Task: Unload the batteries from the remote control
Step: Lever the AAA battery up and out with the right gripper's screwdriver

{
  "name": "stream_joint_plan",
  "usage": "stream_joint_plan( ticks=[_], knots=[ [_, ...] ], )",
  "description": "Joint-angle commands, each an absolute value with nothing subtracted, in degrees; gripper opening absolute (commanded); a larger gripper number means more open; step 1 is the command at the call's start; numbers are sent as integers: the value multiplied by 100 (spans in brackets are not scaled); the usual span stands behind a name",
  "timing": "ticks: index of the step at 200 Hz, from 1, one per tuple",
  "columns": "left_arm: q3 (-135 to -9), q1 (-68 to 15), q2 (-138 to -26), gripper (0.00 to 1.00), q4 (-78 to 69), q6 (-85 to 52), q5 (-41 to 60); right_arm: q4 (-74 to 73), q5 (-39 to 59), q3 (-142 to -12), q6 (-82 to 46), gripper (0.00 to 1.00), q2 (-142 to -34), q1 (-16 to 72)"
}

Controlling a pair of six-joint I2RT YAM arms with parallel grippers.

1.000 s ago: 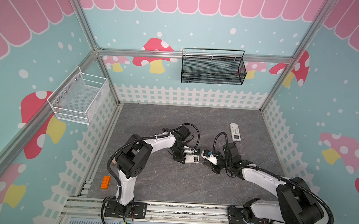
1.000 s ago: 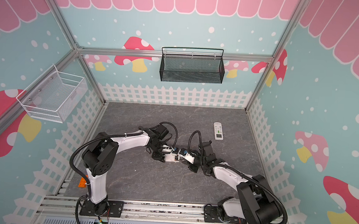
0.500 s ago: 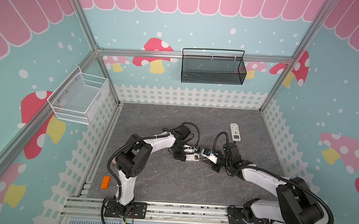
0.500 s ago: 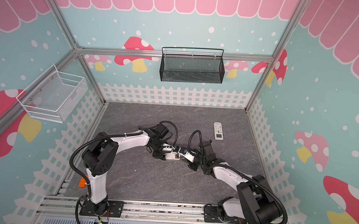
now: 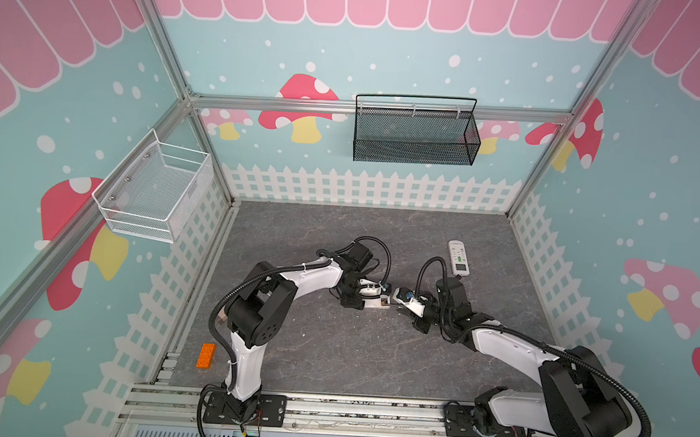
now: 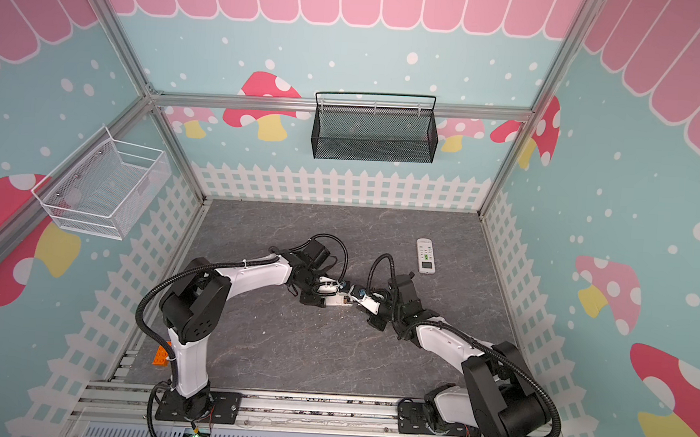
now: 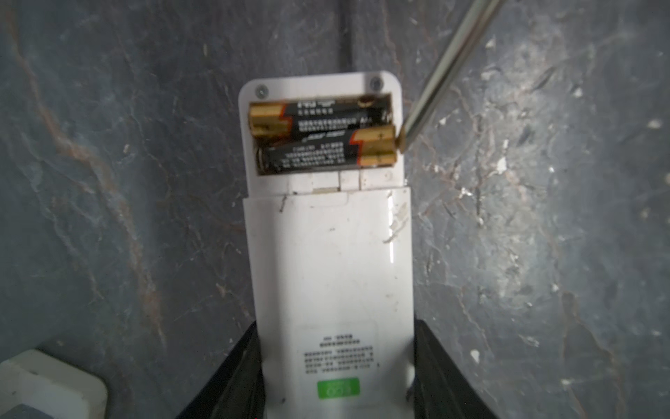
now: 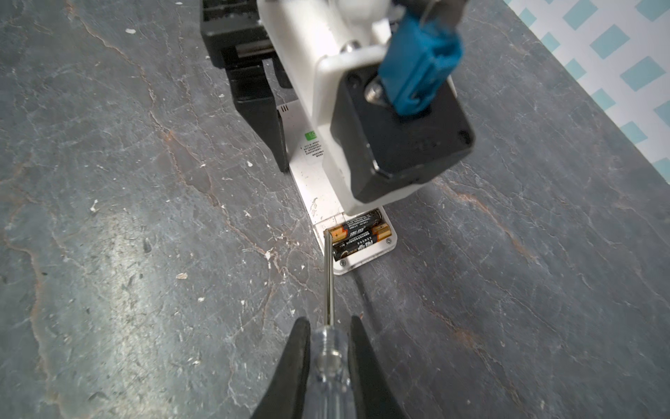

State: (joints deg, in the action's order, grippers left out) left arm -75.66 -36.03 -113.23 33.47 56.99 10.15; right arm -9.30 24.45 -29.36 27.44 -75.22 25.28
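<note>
My left gripper (image 7: 337,328) clamps the remote control (image 7: 326,261) on the bench (image 7: 108,217). My right gripper (image 8: 330,323) pinches the screwdriver (image 8: 329,275), tip against one gold end of the batteries (image 7: 319,138), both seated in the open compartment (image 7: 364,101).

Little here can be read. The two black-and-gold cylindrical batteries (image 7: 319,154) in the open bay of the white plastic remote control (image 7: 333,275) carry lines of white print, too blurred to make out. A small plus sign stands on the gold end of one battery and shows in both wrist views. The remote control's back bears a green rectangular sticker (image 7: 338,389) with pale characters. Beside it, toward the battery bay, is a block of tiny dark print (image 7: 339,355). Neither is legible.
</note>
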Motion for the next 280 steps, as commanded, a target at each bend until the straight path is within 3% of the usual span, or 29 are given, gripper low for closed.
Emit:
stream_joint_plan(
  ticks=[1, 109, 134, 159, 202, 238, 280],
  knots=[
    [-7384, -3623, -11611, 40, 3150, 5795, 392, -1247, 2173, -2922, 2874, 0, -7511, 2476],
    [-7027, -3647, -11523, 39, 1226, 6059, -876, -1346, 2001, -2857, 2636, 0, -7360, 2479],
    [-6760, -3658, -11514, 39, 389, 6328, -1210, -1261, 1921, -2941, 1831, 0, -7147, 2470],
    [-6533, -3708, -11514, 39, -320, 6536, -1388, -1216, 1302, -3223, 200, 0, -7212, 2411],
    [-6016, -3804, -11470, 37, -1537, 6877, -1494, -1026, 1428, -3908, -1735, 0, -8119, 2332],
    [-5565, -3889, -11469, 36, -2611, 7337, -1570, -1045, 1654, -4205, -2228, 0, -8730, 2302],
    [-5502, -3929, -11487, 35, -2708, 7366, -1687, -1050, 1745, -4298, -2259, 0, -8970, 2285]
  ],
)
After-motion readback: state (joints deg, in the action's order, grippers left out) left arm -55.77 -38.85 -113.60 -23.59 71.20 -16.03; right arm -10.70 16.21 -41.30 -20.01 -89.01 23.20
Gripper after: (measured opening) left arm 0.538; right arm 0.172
